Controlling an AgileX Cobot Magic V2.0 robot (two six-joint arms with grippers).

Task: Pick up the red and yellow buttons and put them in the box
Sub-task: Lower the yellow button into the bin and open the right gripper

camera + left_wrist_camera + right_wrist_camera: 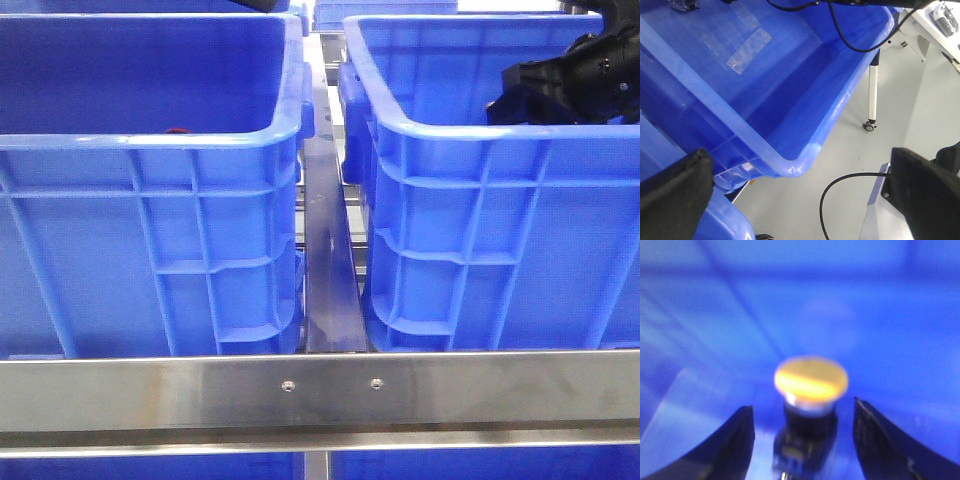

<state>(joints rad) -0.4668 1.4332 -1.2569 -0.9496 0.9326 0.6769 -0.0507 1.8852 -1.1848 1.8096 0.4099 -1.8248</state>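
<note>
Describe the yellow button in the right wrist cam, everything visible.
The yellow button has a domed, mushroom-shaped yellow cap, a silvery collar under it and a dark body below. It stands upright on the blue floor of a box, between the open fingers of the right tool, apparently untouched. The picture is blurred.

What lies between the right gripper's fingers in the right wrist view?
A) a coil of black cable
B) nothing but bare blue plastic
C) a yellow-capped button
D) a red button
C: the right wrist view shows a yellow-capped button on a dark base standing in the gap of the open right gripper, neither finger touching it, with blurred blue crate plastic behind.
</note>
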